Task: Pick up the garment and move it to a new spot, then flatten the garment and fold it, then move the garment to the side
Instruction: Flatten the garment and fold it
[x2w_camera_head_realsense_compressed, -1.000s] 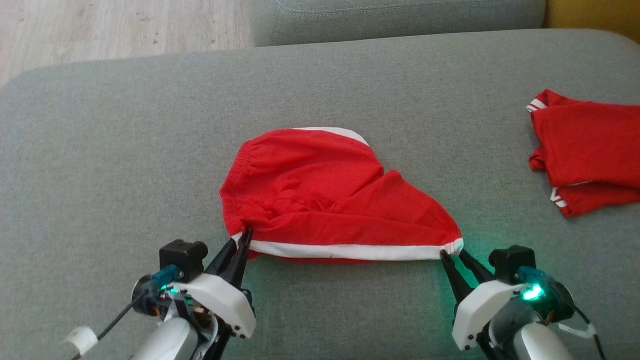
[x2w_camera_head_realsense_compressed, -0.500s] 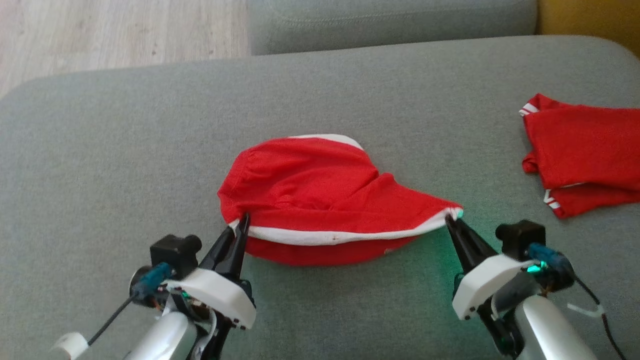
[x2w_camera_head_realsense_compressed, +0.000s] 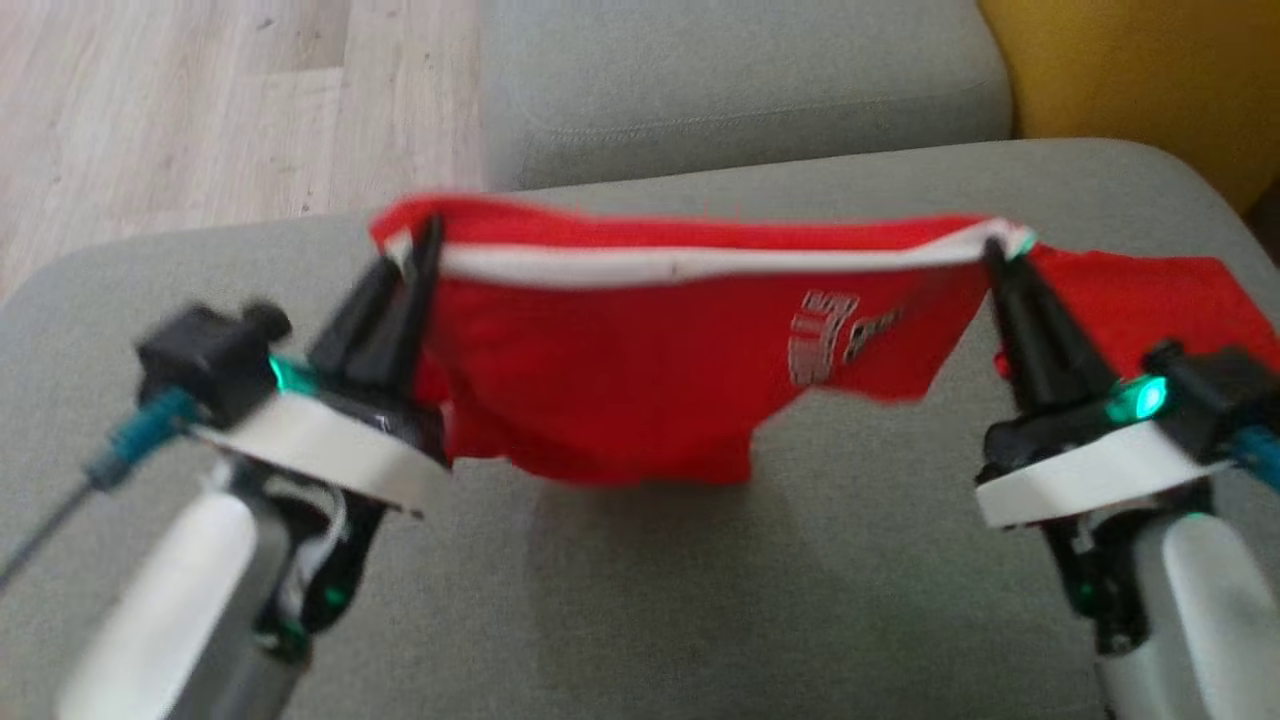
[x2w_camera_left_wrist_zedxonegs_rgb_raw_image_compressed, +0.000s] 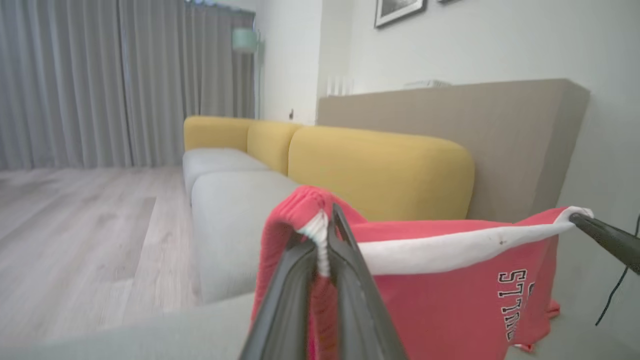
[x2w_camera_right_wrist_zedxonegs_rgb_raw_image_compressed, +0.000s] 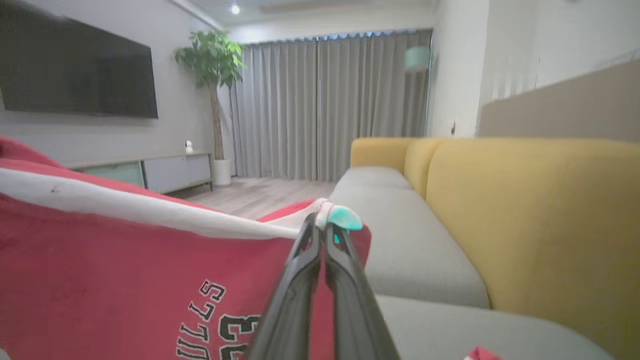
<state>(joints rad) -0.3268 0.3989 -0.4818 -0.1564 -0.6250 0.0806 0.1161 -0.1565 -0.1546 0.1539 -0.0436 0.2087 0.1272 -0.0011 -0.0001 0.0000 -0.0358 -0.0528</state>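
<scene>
grey sofa seat (x2w_camera_head_realsense_compressed: 640, 620) beneath; wood floor (x2w_camera_head_realsense_compressed: 200, 100) at 11 o'clock; yellow backrest (x2w_camera_head_realsense_compressed: 1150, 80) at 1 o'clock; left gripper (x2w_camera_head_realsense_compressed: 428, 238), right gripper (x2w_camera_head_realsense_compressed: 992, 250) clench the garment (x2w_camera_head_realsense_compressed: 620, 400).

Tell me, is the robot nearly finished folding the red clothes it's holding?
Not nearly. Picking up looks done: the left gripper and right gripper are both shut on the white edge of the garment, and it hangs stretched over the grey cushion. Carrying it to a spot is in hand. Laying it flat, folding it and moving it aside are left.
</scene>
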